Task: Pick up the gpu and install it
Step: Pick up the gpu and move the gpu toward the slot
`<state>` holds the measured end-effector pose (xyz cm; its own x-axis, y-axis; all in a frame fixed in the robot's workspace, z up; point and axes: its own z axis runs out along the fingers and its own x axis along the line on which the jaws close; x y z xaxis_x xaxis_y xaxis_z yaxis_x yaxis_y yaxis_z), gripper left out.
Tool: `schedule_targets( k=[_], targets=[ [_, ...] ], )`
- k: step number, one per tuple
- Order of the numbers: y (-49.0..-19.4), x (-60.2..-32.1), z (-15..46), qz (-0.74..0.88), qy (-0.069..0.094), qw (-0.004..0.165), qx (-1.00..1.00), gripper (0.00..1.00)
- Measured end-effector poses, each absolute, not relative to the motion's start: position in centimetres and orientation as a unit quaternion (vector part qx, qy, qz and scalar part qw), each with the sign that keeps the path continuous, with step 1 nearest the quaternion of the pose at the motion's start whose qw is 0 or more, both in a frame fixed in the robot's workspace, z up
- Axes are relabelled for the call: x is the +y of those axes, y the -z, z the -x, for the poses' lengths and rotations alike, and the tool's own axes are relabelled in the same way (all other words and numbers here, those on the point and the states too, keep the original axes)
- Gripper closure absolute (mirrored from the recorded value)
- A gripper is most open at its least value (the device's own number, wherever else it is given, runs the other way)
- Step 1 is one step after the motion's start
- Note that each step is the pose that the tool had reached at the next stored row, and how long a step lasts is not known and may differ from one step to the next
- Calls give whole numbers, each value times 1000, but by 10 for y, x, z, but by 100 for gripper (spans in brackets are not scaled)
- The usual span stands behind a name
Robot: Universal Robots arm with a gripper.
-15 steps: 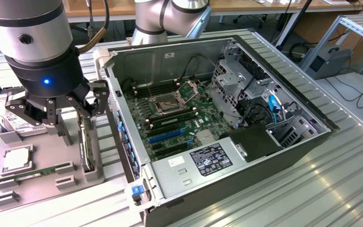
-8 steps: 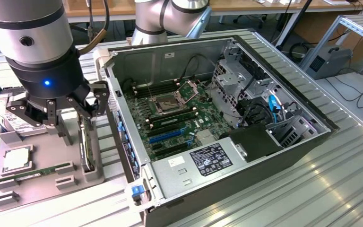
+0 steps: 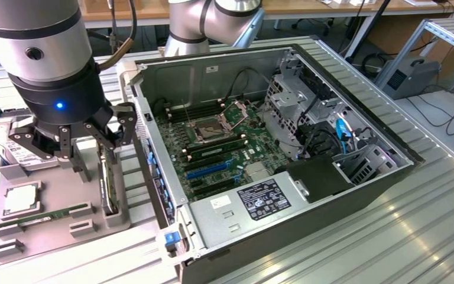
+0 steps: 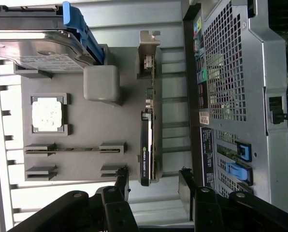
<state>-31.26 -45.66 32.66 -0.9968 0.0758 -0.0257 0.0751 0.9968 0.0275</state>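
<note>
Bright even overhead light; glare streaks on table [image 3: 416, 236]; computer case [image 3: 211, 71] interior shadowed.

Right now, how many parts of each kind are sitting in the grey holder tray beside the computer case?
hard drive: 1
CPU: 1
RAM stick: 1
gpu: 1
Total: 4

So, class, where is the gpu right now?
The gpu stands on edge in the grey holder tray at the exterior view's left, beside the open computer case's outer wall, beneath the open pincer.
</note>
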Motion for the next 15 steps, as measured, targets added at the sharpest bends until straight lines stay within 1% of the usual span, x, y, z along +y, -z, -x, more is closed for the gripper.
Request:
schedule_targets(
  k=[15],
  targets=[
    [-323, -457, 313, -38, -13, 13, 999, 46]
  ],
)
